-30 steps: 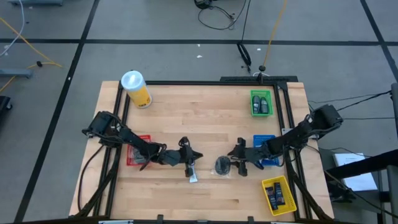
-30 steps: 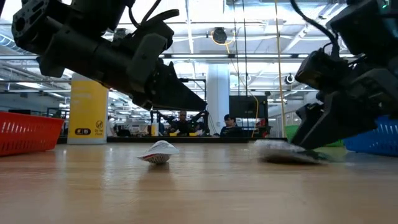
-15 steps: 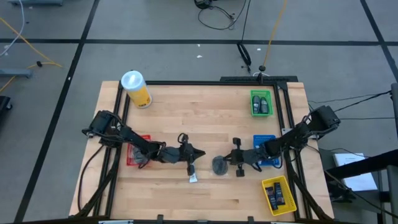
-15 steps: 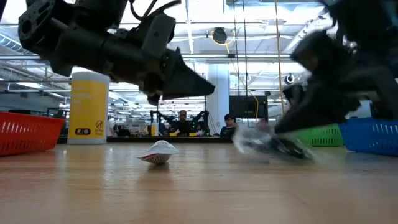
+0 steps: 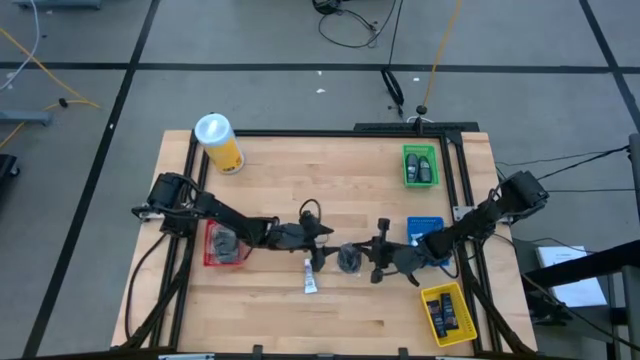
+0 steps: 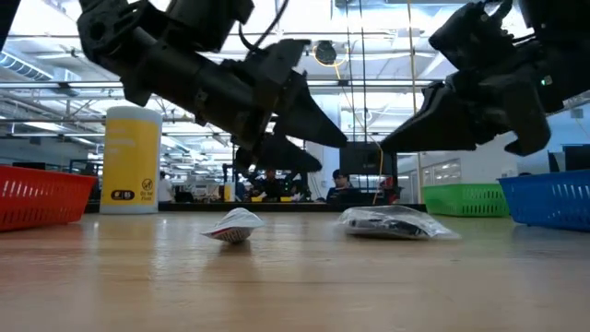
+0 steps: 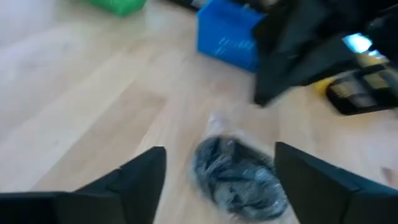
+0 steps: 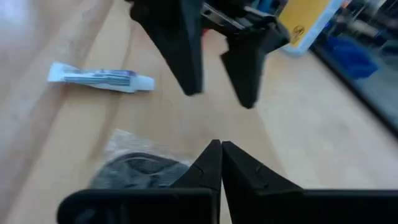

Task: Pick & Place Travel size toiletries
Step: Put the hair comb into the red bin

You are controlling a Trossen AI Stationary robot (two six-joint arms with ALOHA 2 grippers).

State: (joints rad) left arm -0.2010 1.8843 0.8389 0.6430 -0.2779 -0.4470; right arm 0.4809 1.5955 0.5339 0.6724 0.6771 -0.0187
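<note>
The packet [image 5: 349, 259] is round, dark grey, in crinkled clear wrap, lying flat mid-counter [image 5: 350, 190]. Just left of it lies a white-blue tube [image 5: 310, 279], its long axis running near to far. The left claw [image 5: 322, 232] has opened wide above them; before it was closed. The right claw [image 5: 362, 251] has shut, empty; the packet slid left.

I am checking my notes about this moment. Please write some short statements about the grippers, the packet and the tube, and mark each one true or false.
1. The left gripper is open. True.
2. The right gripper is open. False: its fingers are shut together.
3. The dark packet lies on the table. True.
4. The white-blue tube is in the red bin. False: it lies on the table.
5. The yellow canister lies on its side. False: it stands upright.
</note>
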